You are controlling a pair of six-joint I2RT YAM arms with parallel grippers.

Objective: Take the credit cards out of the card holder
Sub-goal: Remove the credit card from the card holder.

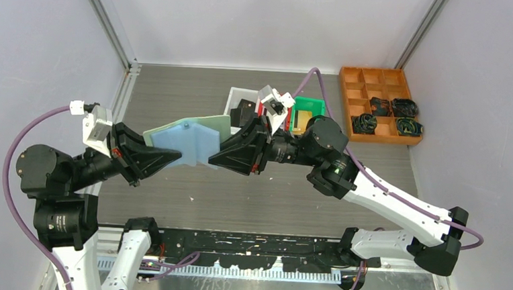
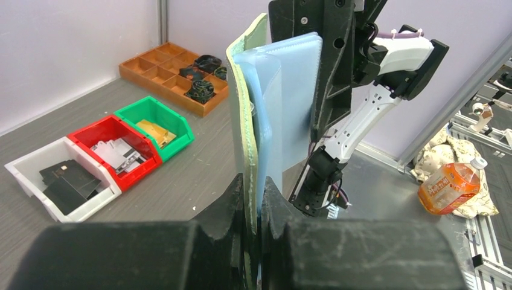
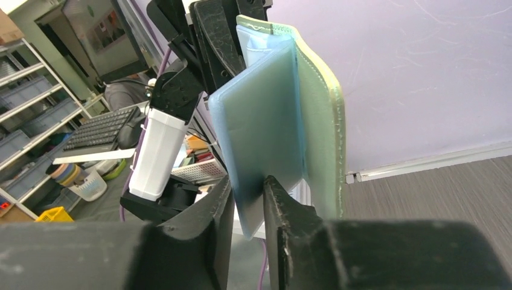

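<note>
The pale mint-green card holder (image 1: 190,141) hangs open in the air above the table, between both arms. My left gripper (image 1: 176,157) is shut on its left edge; in the left wrist view the green cover and bluish pocket leaves (image 2: 290,90) rise from between the fingers of that gripper (image 2: 258,202). My right gripper (image 1: 214,157) meets it from the right. In the right wrist view this gripper (image 3: 247,187) is closing on the bluish inner pocket leaves (image 3: 265,121), while the green cover (image 3: 317,133) stays outside the jaws. Black credit cards (image 2: 63,178), silver ones (image 2: 118,154) and gold ones (image 2: 154,130) lie in bins.
A white bin (image 2: 30,160), a red bin (image 2: 93,130) and a green bin (image 2: 175,118) stand in a row at the table's back. An orange compartment tray (image 1: 377,102) with black coiled cables sits at the back right. An orange drink bottle (image 2: 453,187) lies off the table.
</note>
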